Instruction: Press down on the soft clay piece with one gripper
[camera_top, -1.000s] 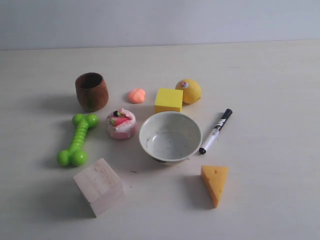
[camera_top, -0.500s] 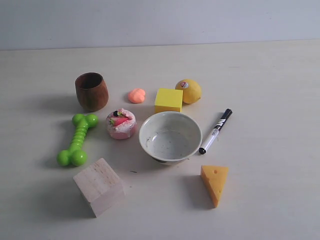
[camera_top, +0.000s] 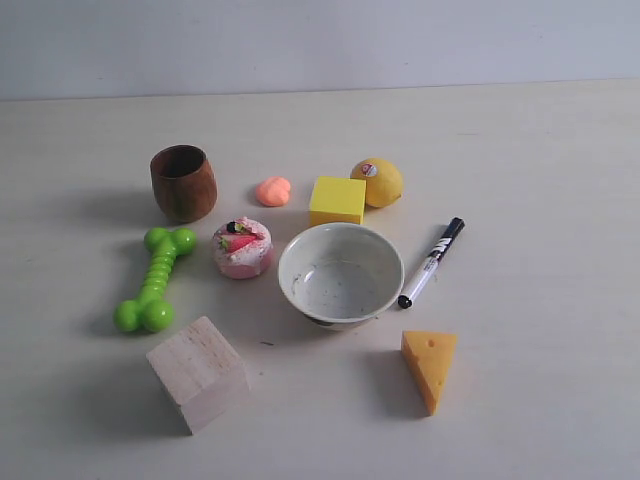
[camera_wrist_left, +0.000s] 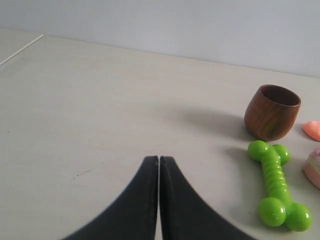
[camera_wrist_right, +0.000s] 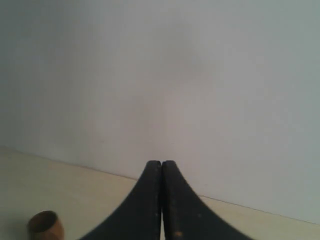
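Your clay (camera_top: 272, 190) was a small salmon-orange lump, matte, rounded, with a shallow crease on one side. It lay at 3 o'clock from the wooden cup (camera_top: 184, 182) and 9 o'clock from the yellow cube (camera_top: 337, 200), apart from both. Your left gripper (camera_wrist_left: 159, 160) and right gripper (camera_wrist_right: 161, 163) each had fingers pressed together, holding nothing.

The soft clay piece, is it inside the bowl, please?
No, the soft clay piece lies on the table between the wooden cup and yellow cube.
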